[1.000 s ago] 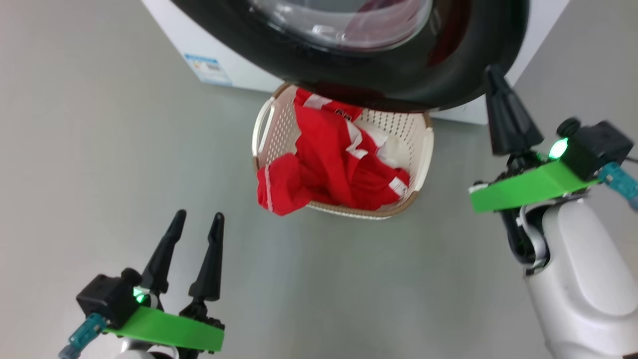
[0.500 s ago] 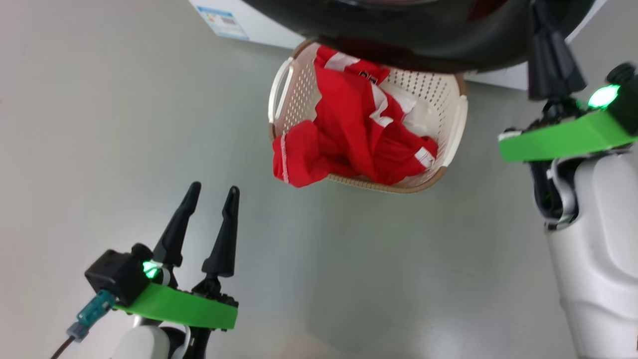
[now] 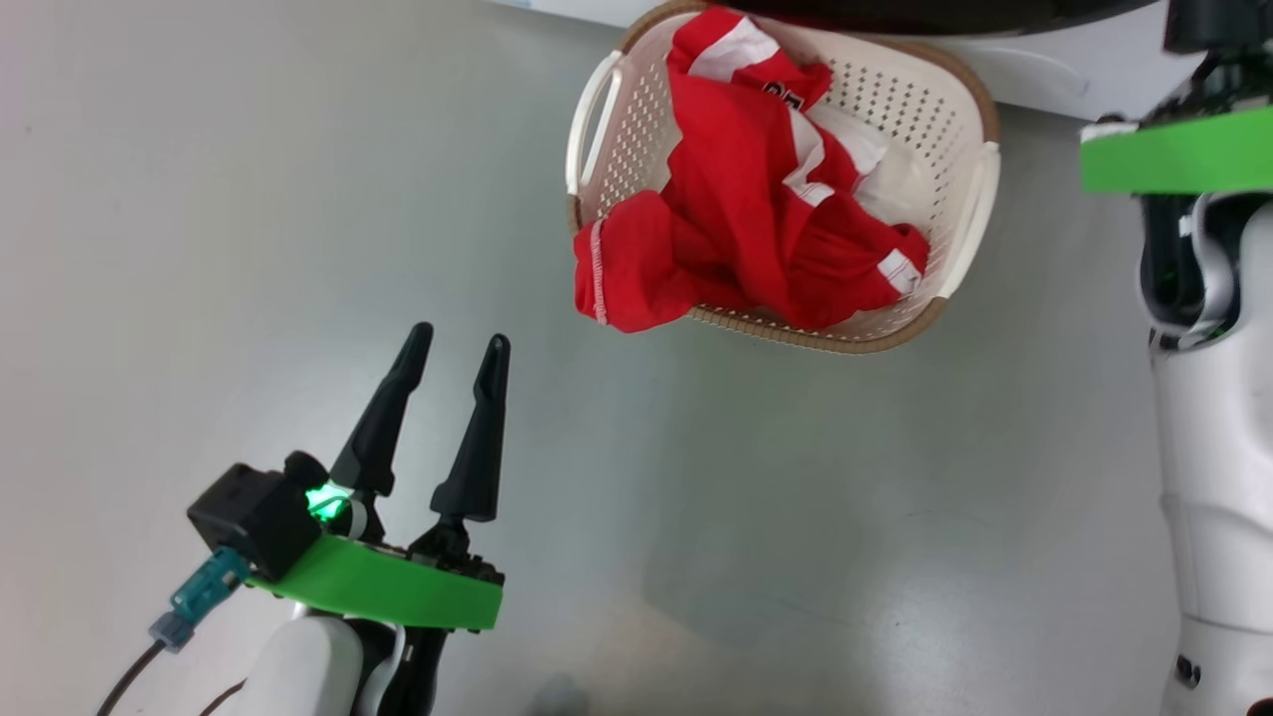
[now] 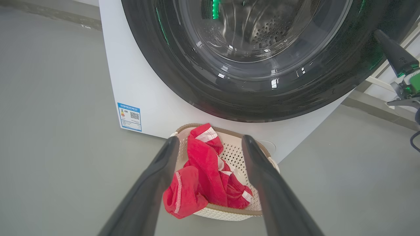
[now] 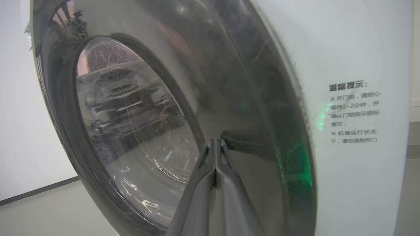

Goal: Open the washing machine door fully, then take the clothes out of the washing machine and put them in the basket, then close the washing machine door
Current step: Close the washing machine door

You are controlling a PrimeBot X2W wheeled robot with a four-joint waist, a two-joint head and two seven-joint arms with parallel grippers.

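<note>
The washing machine [image 4: 137, 82] stands white and boxy, and the washing machine door [image 4: 262, 95] lies against its front, black rim and glass facing me. My right gripper [image 5: 215, 141] is shut with nothing in it, its tip against the door's black rim [image 5: 262, 131]; it also appears at the door's right edge [image 4: 379, 32]. The basket [image 3: 955, 249] sits on the floor below the door, with the red clothes [image 3: 756, 209] piled in it and one fold hanging over its near rim. My left gripper [image 3: 459, 335] is open and empty, well short of the basket [image 4: 229, 209].
Grey floor [image 3: 746, 517] spreads around the basket. A blue sticker [image 4: 129, 117] marks the machine's lower left corner. Printed text [image 5: 354, 113] sits on the white front beside the door. My right forearm [image 3: 1213, 447] stands at the right.
The head camera has tipped down, so the door has slid out of the top of its picture and the basket sits higher. Both grippers keep their states.
</note>
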